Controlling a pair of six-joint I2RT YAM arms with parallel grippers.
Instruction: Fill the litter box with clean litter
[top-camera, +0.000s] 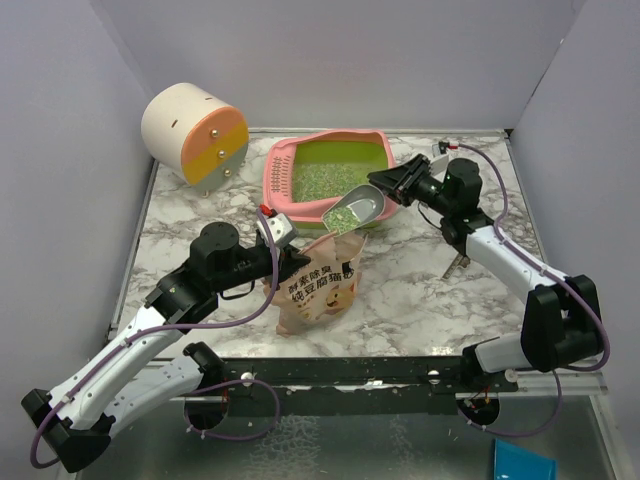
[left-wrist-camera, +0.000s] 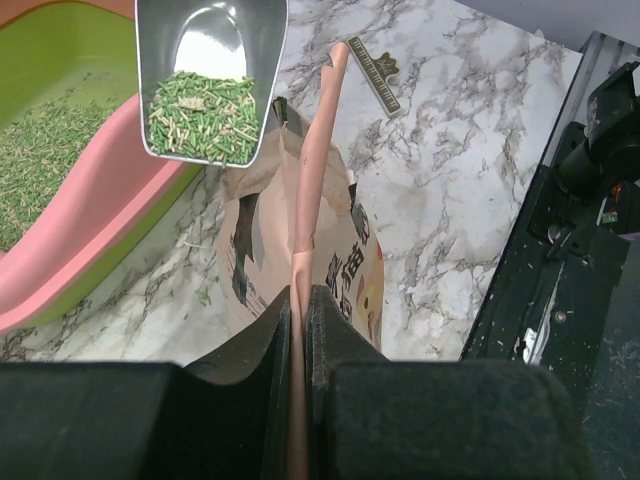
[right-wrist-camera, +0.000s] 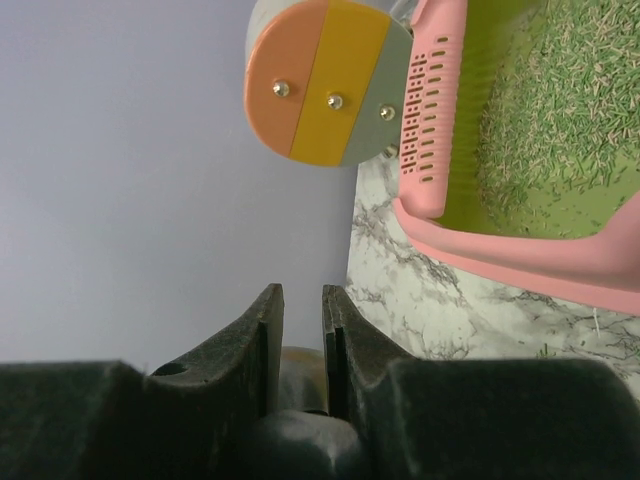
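Note:
The pink litter box (top-camera: 282, 185) with its green basin lies at the back middle, a thin layer of clean litter (top-camera: 322, 178) spread inside. My right gripper (top-camera: 388, 184) is shut on the handle of a grey scoop (top-camera: 362, 206). The scoop hangs over the box's near rim and the pouch mouth, and it carries green pellets (left-wrist-camera: 204, 116). The beige cat-print pouch (top-camera: 320, 278) stands in front of the box. My left gripper (left-wrist-camera: 300, 292) is shut on the pouch's pink top edge (left-wrist-camera: 318, 150). In the right wrist view the box rim (right-wrist-camera: 520, 255) is at right.
A cream-and-orange cylinder (top-camera: 195, 132) stands at the back left on the marble table (top-camera: 420, 290). A small dark clip (top-camera: 458, 262) lies on the table to the right of the pouch. Grey walls close in the sides and the back.

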